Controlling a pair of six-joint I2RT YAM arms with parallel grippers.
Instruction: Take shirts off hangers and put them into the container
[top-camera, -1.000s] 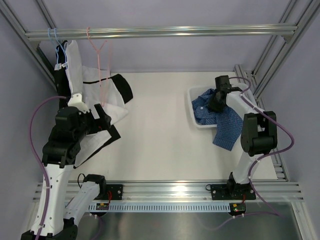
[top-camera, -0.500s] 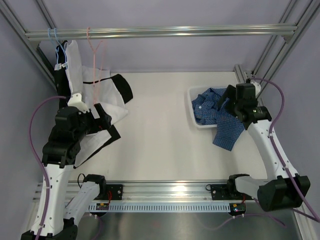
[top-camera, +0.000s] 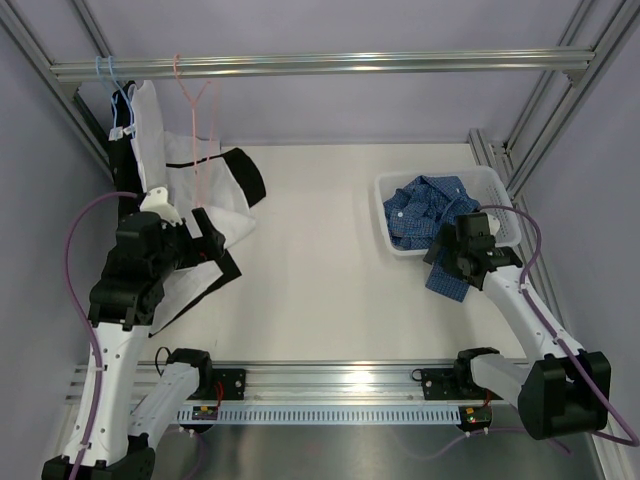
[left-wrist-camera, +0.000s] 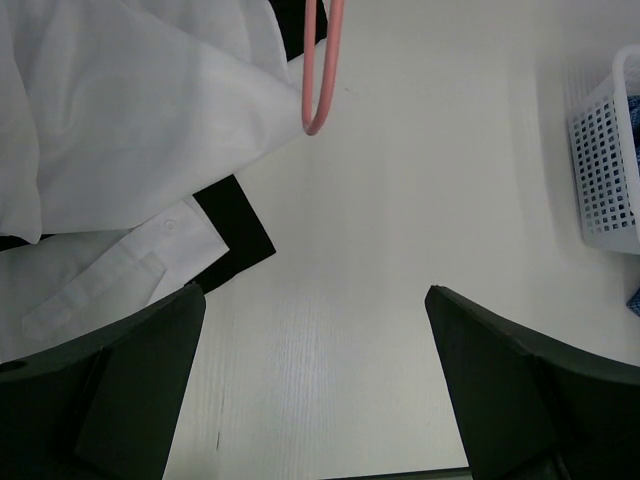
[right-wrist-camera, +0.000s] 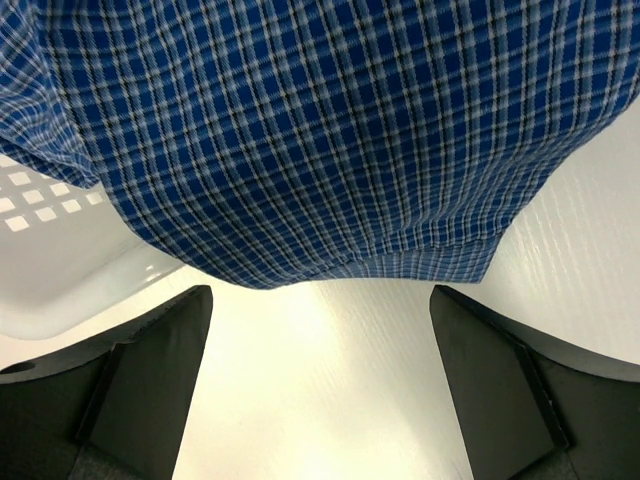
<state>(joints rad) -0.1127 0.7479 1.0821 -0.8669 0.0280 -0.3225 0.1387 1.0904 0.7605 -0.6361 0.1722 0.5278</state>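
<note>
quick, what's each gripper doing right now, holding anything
left gripper: open, holding nothing
right gripper: open, holding nothing, just off the hanging edge of the blue checked shirt

Soft checked cloth shirt (right-wrist-camera: 300, 130) — perforated plastic basket (right-wrist-camera: 60, 280).

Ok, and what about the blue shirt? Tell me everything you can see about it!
The blue shirt is soft cloth with a fine check of dark blue and pale lines. It lies crumpled in the white basket on the right side. One part spills over the basket's near rim and rests on the table, with its stitched hem showing. The right claw is open beside that hanging part and is not gripping it.
</note>
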